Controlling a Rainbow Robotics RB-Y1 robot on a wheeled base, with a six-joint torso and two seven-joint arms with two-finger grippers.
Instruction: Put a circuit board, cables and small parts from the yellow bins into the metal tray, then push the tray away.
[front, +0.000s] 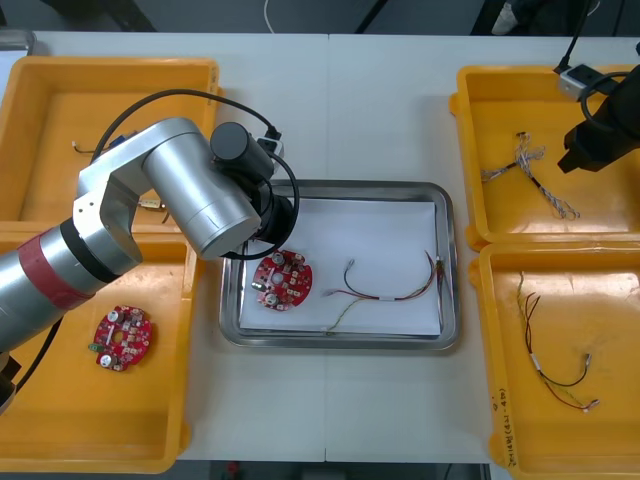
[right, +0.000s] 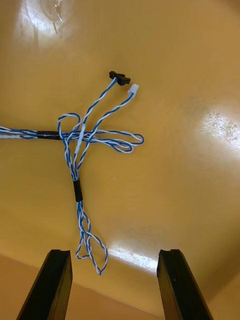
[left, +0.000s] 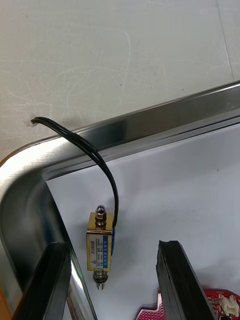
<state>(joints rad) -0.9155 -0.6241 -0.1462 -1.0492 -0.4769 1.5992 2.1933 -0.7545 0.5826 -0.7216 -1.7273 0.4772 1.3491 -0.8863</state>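
The metal tray (front: 340, 338), white inside, sits mid-table with a round red circuit board (front: 282, 280) and a red and yellow cable (front: 390, 288) in it. My left arm reaches over the tray's left end. In the left wrist view my left gripper (left: 114, 285) is open just above the tray's corner (left: 30, 200). A small metal part (left: 100, 245) with a black wire lies on the white floor between the fingers, apart from both. My right gripper (right: 114, 285) is open above the far right yellow bin (front: 480, 90), over a twisted blue and white cable (right: 80, 150).
A second red circuit board (front: 122, 337) lies in the near left bin (front: 100, 450). The near right bin (front: 620, 420) holds thin black and red cables (front: 555, 365). The far left bin (front: 40, 100) holds a small wire (front: 82, 148).
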